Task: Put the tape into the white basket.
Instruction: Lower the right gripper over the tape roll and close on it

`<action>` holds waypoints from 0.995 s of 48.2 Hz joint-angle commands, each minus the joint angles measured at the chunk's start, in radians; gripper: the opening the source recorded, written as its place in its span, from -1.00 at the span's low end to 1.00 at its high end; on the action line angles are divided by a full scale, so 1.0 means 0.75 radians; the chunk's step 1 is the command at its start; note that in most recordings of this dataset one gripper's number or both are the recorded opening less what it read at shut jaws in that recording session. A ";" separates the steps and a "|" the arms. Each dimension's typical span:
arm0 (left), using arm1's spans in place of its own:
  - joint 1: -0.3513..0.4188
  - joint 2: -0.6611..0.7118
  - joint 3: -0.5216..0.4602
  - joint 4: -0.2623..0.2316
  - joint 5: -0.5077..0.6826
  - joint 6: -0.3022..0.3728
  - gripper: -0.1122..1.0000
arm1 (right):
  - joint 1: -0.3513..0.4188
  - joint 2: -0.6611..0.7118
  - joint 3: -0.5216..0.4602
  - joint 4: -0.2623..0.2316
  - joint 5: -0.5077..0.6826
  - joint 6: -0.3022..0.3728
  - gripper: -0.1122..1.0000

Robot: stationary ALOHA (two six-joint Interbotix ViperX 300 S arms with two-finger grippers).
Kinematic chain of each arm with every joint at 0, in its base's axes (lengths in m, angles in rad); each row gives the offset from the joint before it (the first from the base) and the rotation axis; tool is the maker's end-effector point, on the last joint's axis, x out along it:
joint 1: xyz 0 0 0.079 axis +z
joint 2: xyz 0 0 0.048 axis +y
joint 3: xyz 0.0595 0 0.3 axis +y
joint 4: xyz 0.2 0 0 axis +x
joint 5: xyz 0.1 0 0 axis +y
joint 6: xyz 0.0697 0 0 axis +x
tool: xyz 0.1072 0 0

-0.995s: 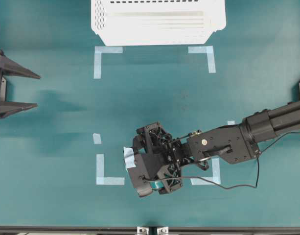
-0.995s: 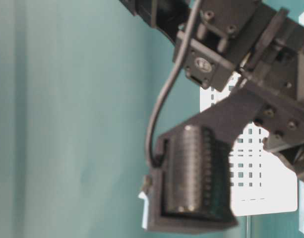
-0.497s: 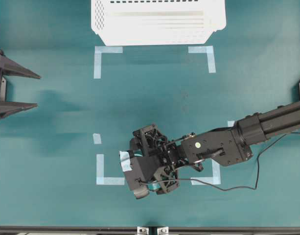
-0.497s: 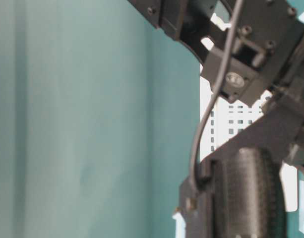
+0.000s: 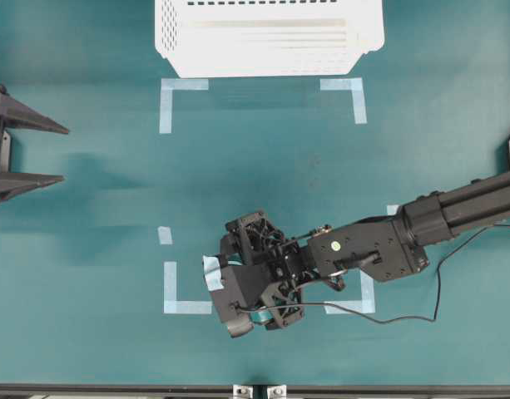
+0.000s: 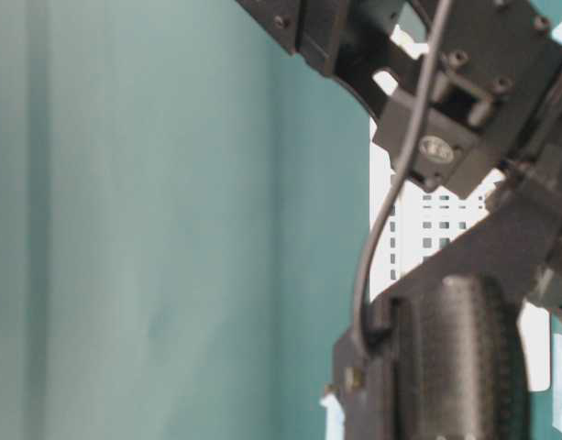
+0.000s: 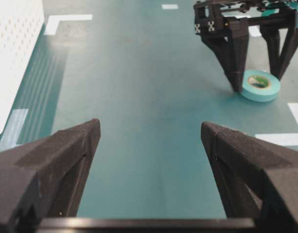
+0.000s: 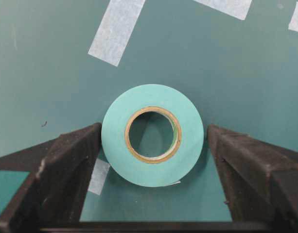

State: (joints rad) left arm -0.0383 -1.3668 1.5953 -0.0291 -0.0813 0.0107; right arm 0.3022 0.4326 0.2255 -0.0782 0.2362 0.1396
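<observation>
The tape (image 8: 153, 170), a teal-green ring, lies flat on the teal table near its front. It also shows in the left wrist view (image 7: 259, 94), and as a sliver under the wrist in the overhead view (image 5: 262, 317). My right gripper (image 8: 153, 128) is open and points down with a finger on each side of the roll. The left finger is at its edge and the right is a little apart. It also shows in the overhead view (image 5: 255, 309). My left gripper (image 5: 63, 154) is open and empty at the left edge. The white basket (image 5: 263, 65) stands at the far middle.
Pale blue L-shaped corner marks (image 5: 185, 84) (image 5: 354, 91) (image 5: 184, 306) lie flat on the table, with a small strip (image 5: 165, 235). The table's front edge runs just below the right gripper. The basket wall (image 7: 15, 48) is at the left of the left wrist view.
My right gripper has shifted slightly left and come down around the tape over the last second. It has barely moved in the last half second. The left arm has not moved.
</observation>
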 commanded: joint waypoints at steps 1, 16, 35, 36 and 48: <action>-0.004 0.022 -0.016 0.004 -0.012 -0.002 -0.11 | -0.006 -0.022 -0.027 -0.002 -0.004 0.002 0.81; -0.004 0.022 -0.014 0.002 -0.012 -0.002 -0.11 | -0.006 -0.082 -0.037 -0.016 0.025 0.000 0.43; -0.004 0.020 -0.014 0.004 -0.012 -0.002 -0.11 | -0.006 -0.301 -0.037 -0.022 0.190 0.000 0.43; -0.004 0.022 -0.014 0.002 -0.012 -0.002 -0.11 | -0.006 -0.311 -0.037 -0.022 0.198 0.000 0.43; -0.004 0.022 -0.014 0.002 -0.012 -0.002 -0.11 | -0.006 -0.413 -0.039 -0.037 0.299 0.000 0.43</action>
State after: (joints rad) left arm -0.0383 -1.3652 1.5953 -0.0291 -0.0813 0.0092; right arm 0.2961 0.1810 0.2178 -0.1012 0.4464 0.1396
